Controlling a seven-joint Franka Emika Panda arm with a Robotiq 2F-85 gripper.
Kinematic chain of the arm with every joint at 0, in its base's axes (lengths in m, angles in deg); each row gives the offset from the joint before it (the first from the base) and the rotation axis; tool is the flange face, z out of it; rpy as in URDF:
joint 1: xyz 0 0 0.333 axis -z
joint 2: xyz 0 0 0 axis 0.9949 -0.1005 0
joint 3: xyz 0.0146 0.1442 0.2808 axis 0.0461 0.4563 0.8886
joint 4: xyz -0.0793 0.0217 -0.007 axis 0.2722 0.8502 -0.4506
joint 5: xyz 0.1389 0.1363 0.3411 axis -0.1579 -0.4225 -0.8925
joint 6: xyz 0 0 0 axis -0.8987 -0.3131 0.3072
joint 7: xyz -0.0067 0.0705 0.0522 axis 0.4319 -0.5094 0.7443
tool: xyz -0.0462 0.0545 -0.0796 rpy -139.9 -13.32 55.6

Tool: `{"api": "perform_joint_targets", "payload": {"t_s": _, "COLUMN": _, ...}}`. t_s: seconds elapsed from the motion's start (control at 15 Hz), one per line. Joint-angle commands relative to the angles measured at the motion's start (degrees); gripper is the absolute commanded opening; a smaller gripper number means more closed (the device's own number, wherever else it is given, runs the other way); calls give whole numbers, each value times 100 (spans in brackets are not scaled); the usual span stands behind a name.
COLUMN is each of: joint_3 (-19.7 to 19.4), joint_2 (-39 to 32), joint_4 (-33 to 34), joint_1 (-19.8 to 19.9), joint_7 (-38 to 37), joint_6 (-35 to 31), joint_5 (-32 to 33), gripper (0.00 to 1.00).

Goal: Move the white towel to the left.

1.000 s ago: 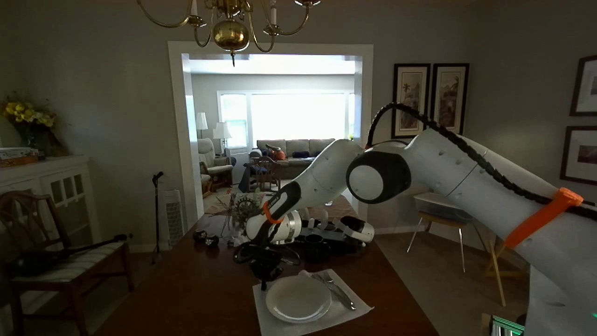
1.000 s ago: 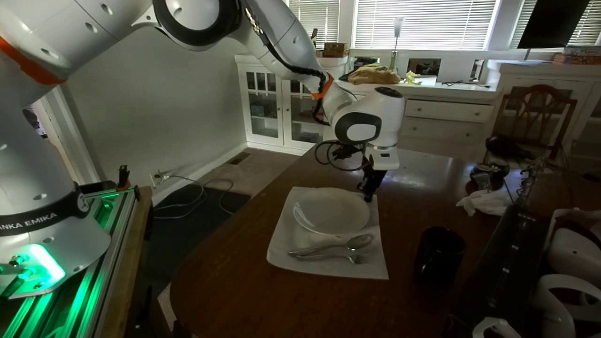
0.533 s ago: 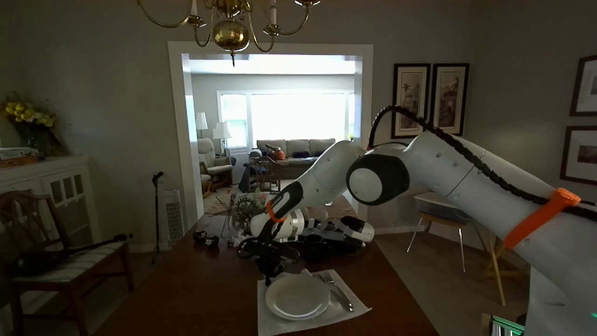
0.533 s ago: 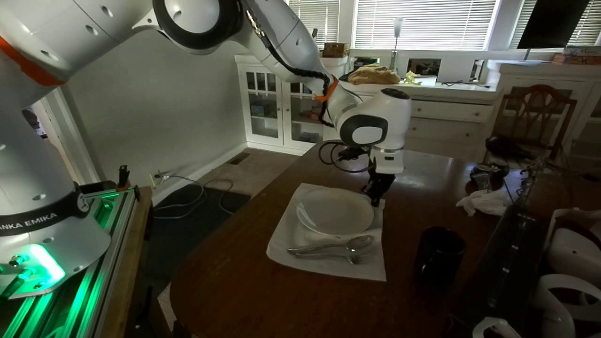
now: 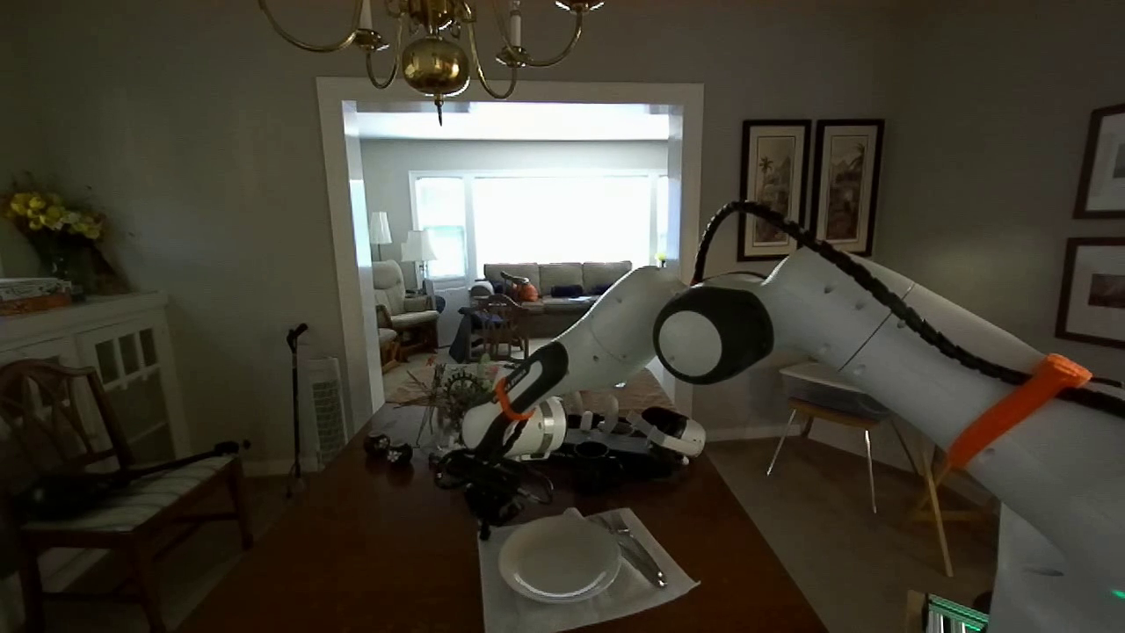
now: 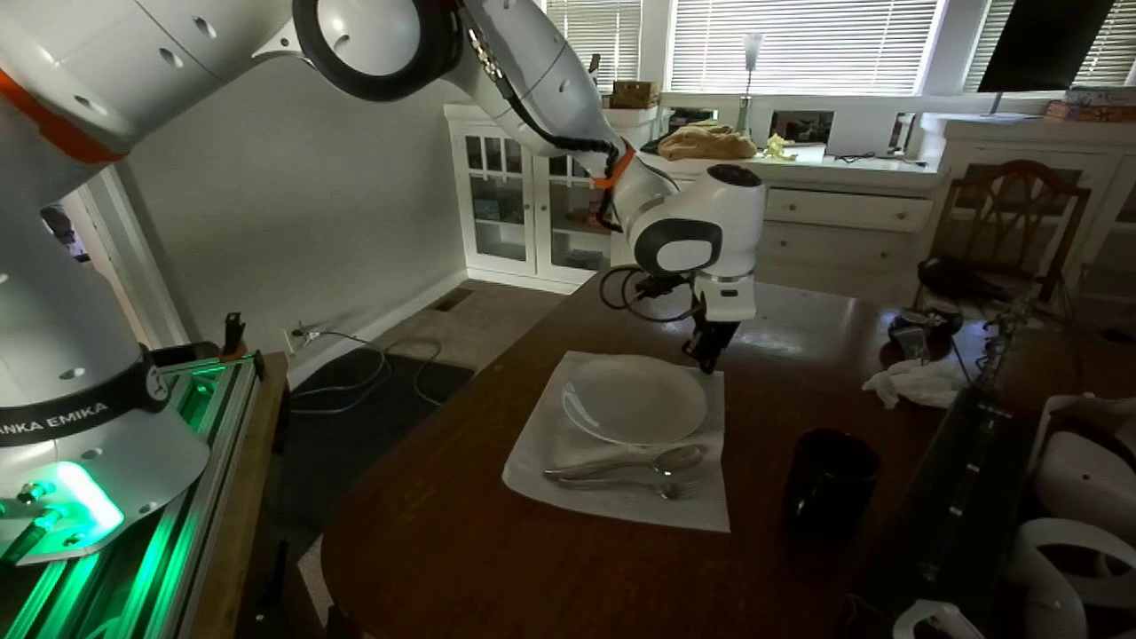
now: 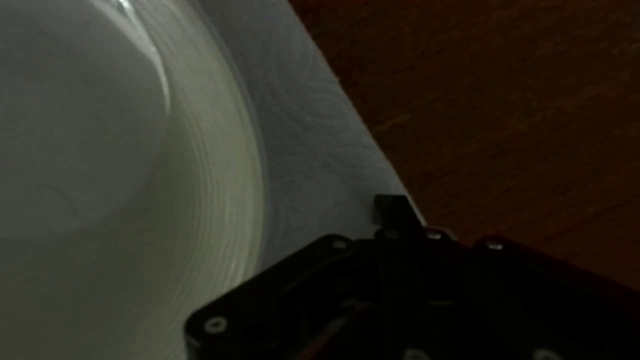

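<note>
The white towel (image 6: 532, 479) lies flat on the table in both exterior views. A round white plate (image 6: 635, 399) sits on it, with a spoon (image 6: 680, 457) and a fork (image 6: 676, 489) alongside. My gripper (image 6: 707, 364) points down at the towel's far corner, beside the plate. In the wrist view the gripper (image 7: 394, 200) has its fingers together, the tips over the towel (image 7: 320, 125) close to its edge. No cloth shows pinched between them; whether the tips touch the towel is too dark to tell. The corner behind the fingers is partly hidden.
A dark mug (image 6: 832, 484) stands beside the towel on the wooden table (image 6: 426, 532). A crumpled white tissue (image 6: 919, 382), dark gear and a white headset (image 5: 675, 435) lie farther along. The table's edge runs close by on the robot's side.
The towel and plate have shifted slightly, right in an exterior view. The gripper first moved along with the corner, then drew back over it. It stayed shut.
</note>
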Motion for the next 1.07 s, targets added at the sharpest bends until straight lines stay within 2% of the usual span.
{"api": "perform_joint_targets", "payload": {"t_s": 0.0, "joint_3": 249, "joint_2": 251, "joint_4": -323, "joint_1": 59, "joint_7": 395, "joint_6": -569, "joint_5": -72, "gripper": 0}}
{"api": "perform_joint_targets", "payload": {"t_s": 0.2, "joint_3": 276, "joint_2": 655, "joint_4": -825, "joint_1": 46, "joint_7": 629, "joint_6": -1135, "joint_5": -88, "gripper": 0}}
{"api": "perform_joint_targets", "payload": {"t_s": 0.47, "joint_3": 429, "joint_2": 1488, "joint_4": -1922, "joint_1": 232, "joint_7": 1000, "joint_6": -1795, "joint_5": -324, "gripper": 0}}
{"api": "perform_joint_targets", "payload": {"t_s": 0.73, "joint_3": 859, "joint_2": 2315, "joint_4": -3013, "joint_1": 696, "joint_7": 1641, "joint_6": -1871, "joint_5": -847, "gripper": 0}}
{"api": "perform_joint_targets", "payload": {"t_s": 1.0, "joint_3": 1452, "joint_2": 3047, "joint_4": -4198, "joint_1": 1372, "joint_7": 2661, "joint_6": -1829, "joint_5": -1972, "gripper": 0}}
